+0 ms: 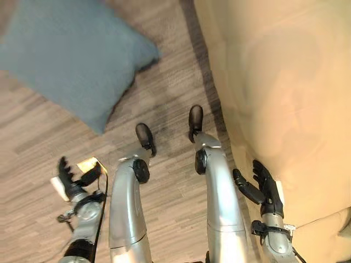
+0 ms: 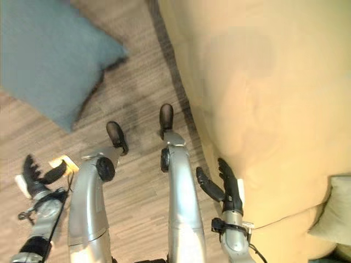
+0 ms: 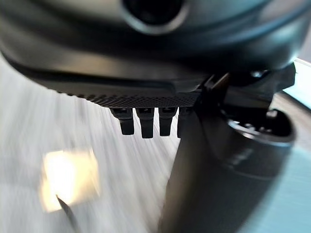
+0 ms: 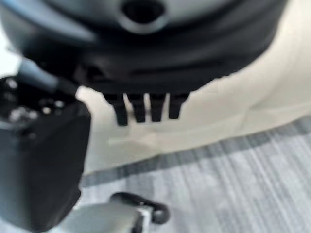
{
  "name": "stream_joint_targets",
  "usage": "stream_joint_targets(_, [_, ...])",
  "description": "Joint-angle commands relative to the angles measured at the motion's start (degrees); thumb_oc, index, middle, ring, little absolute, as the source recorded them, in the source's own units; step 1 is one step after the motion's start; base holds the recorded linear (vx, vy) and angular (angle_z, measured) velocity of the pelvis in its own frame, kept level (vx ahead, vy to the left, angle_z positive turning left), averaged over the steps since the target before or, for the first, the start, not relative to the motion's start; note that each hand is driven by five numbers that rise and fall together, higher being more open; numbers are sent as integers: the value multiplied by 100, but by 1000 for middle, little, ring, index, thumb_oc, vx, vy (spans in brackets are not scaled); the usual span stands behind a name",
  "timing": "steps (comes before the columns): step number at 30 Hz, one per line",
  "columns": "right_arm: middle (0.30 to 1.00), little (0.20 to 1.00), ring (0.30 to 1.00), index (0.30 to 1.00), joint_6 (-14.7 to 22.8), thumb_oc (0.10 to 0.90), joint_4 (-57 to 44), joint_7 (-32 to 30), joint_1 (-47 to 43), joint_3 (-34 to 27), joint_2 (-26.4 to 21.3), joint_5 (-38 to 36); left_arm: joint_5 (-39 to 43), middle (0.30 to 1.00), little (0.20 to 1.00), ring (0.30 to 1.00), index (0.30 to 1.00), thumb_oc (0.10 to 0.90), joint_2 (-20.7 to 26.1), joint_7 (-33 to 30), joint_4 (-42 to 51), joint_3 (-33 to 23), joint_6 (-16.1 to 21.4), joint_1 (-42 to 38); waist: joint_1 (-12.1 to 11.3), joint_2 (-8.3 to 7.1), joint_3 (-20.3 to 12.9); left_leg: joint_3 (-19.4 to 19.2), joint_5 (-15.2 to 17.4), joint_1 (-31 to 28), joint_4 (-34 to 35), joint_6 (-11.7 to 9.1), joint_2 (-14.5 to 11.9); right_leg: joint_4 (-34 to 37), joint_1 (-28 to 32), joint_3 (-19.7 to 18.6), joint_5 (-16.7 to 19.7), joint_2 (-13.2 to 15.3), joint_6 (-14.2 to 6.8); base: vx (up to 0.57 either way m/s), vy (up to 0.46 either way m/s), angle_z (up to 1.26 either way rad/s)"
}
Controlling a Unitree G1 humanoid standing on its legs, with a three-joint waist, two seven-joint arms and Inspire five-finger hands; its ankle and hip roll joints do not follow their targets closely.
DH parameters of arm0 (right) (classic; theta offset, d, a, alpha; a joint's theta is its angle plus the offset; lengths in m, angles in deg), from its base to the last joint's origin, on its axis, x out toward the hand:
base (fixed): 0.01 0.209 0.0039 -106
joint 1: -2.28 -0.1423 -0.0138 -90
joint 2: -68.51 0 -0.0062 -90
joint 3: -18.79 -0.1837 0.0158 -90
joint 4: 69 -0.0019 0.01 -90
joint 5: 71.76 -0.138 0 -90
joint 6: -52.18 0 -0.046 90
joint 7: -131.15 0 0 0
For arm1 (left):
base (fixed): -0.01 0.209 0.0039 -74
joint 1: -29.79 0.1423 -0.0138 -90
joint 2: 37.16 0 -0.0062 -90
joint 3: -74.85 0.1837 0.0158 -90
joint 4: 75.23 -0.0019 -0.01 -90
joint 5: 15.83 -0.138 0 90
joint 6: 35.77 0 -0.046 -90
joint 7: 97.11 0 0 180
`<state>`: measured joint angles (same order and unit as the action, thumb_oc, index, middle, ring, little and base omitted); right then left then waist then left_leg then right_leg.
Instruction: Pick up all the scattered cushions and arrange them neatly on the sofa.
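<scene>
A: Wood-plank floor (image 1: 49, 137); sofa (image 1: 285, 82) along the robot's right. One grey-blue cushion (image 1: 71, 60) lies flat on the floor, ahead and to the left, apart from the sofa. Another pale cushion (image 2: 334, 213) rests on the sofa.

B: Hands?

A: Left hand (image 1: 68, 178) and right hand (image 1: 263, 186) hang low, fingers spread, holding nothing.

B: Handling?

A: Judged soft, light, floppy; best gripped at an edge or corner.
</scene>
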<state>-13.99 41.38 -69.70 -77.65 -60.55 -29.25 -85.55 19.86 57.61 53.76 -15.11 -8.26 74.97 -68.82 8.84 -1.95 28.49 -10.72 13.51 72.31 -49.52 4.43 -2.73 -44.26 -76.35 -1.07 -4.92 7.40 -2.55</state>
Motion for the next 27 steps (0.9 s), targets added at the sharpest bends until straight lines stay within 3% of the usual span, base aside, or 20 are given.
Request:
stream_joint_targets(1, [900,900,900,900,-174,800,-272,150,852,-313,-373,-160,972,900,900,900,900,800,-270,945,582,57,407,997,117,39,-294,402,-334,-948,1408,-391,18,640,1335,306,-192,55,-92,-26,71,7])
stream_joint_targets(2, [900,900,900,900,-242,800,-135,296,808,-311,-325,-141,1088,900,900,900,900,800,-327,1319,609,223,302,1054,119,7,-344,423,-398,-1425,1817,-399,81,1032,1753,354,-44,32,-167,41,91,1])
stream_joint_targets(3, [900,900,900,900,-288,800,113,312,844,-432,-305,57,1472,900,900,900,900,800,-295,1673,602,112,210,1294,116,-58,-411,444,-462,-2172,2276,-373,178,1640,2536,461,218,67,-279,42,74,-6])
stream_joint_targets(5, [900,900,900,900,-295,800,221,381,869,-475,-225,24,1658,900,900,900,900,800,-309,1864,528,65,183,1389,125,-94,-431,427,-482,-2609,2555,-346,229,1881,2912,475,416,77,-361,49,95,-6])
stream_joint_targets(9, [900,900,900,900,-376,800,496,609,1024,-440,-82,174,1985,900,900,900,900,800,-384,2304,157,21,-49,1681,124,-138,-349,270,-498,-4174,3318,-160,359,1270,3463,430,1350,201,-714,73,246,-11])
stream_joint_targets(11, [900,900,900,900,-313,800,463,617,1193,-425,-85,363,2140,900,900,900,900,800,-378,2406,0,-59,-163,1828,80,-78,-281,202,-514,-4729,3618,-134,273,617,3457,578,1274,222,-757,73,188,-39])
stream_joint_targets(12, [900,900,900,900,-313,800,460,616,1197,-425,-85,364,2142,900,900,900,900,800,-377,2408,0,-58,-163,1831,79,-82,-273,201,-517,-4748,3629,-134,275,615,3469,577,1270,224,-757,151,120,-41])
stream_joint_targets(13, [900,900,900,900,-358,800,728,818,1206,-294,-12,306,2075,900,900,900,900,800,-497,2504,-302,15,-198,1763,108,-72,-414,212,-540,-5233,3961,-180,280,732,3695,724,1152,143,-736,189,92,-28])
stream_joint_targets(14, [900,900,900,900,-460,800,1632,288,476,96,166,620,2117,900,900,900,900,800,-643,2448,-611,141,-245,1672,54,41,-469,230,-534,-5390,4048,-181,363,1011,3754,831,1000,48,-665,304,91,-17])
stream_joint_targets(15, [900,900,900,900,-631,800,1880,341,-2,167,374,737,2035,900,900,900,900,800,-842,2421,-958,211,-300,1471,141,70,-533,259,-502,-5559,4139,-198,443,1499,3923,837,883,-144,-620,185,25,-11])
stream_joint_targets(16, [900,900,900,900,-630,800,1880,341,-4,167,374,737,2035,900,900,900,900,800,-842,2421,-959,210,-300,1469,141,70,-528,260,-503,-5563,4139,-198,442,1501,3927,838,883,-144,-620,295,-54,3])
stream_joint_targets(17, [900,900,900,900,-802,800,1839,393,-139,148,468,850,2012,900,900,900,900,800,-989,2344,-1122,246,-400,1265,252,99,-686,354,-425,-5784,4234,-193,487,1972,3929,766,837,-402,-681,180,-87,22])
stream_joint_targets(18, [900,900,900,900,-786,800,1697,275,-126,82,423,867,1998,900,900,900,900,800,-1007,2305,-1055,235,-394,1285,269,103,-757,357,-508,-5710,4145,-190,510,2103,3890,747,952,-364,-618,317,-157,59])
stream_joint_targets(19, [900,900,900,900,-769,800,1769,233,-112,53,457,790,1818,900,900,900,900,800,-1018,2309,-1107,312,-423,1385,274,17,-862,395,-391,-5706,3958,-251,608,2512,4321,651,812,-423,-489,206,-134,67])
stream_joint_targets(20, [900,900,900,900,-781,800,1742,226,-42,-16,446,806,1807,900,900,900,900,800,-1098,2316,-1233,209,-457,1461,286,-24,-882,412,-307,-5629,3663,-356,634,2836,4751,614,603,-429,-385,225,-124,63])
stream_joint_targets(22, [900,900,900,900,-783,800,1751,162,-177,44,347,894,1824,900,900,900,900,800,-1190,2328,-1302,243,-507,1514,201,-109,-799,259,-767,-5010,2003,-695,496,2889,5051,735,345,-495,-41,49,-60,73])
stream_joint_targets(23, [900,900,900,900,-783,800,1752,162,-178,44,346,894,1824,900,900,900,900,800,-1190,2328,-1302,243,-507,1514,201,-101,-800,263,-757,-4997,1983,-697,488,2888,5047,739,344,-502,-38,73,-73,87])
stream_joint_targets(24, [900,900,900,900,-782,800,1725,58,-263,138,306,860,1833,900,900,900,900,800,-1218,2269,-1340,341,-558,1506,60,-156,-740,154,-646,-4502,1145,-762,83,2947,5327,754,45,-609,55,93,-56,62])
stream_joint_targets(26, [900,900,900,900,-787,800,1728,-11,-312,187,356,775,1783,900,900,900,900,800,-1193,2257,-1303,345,-574,1525,-18,-278,-823,143,-385,-4194,1385,-618,-255,2935,5380,799,-39,-528,-19,107,-10,20])
stream_joint_targets(27, [900,900,900,900,-787,800,1728,-11,-312,187,356,775,1783,900,900,900,900,800,-1192,2257,-1303,345,-574,1525,-18,-278,-823,143,-385,-4194,1385,-618,-255,2935,5380,799,-40,-528,-19,168,121,-12])
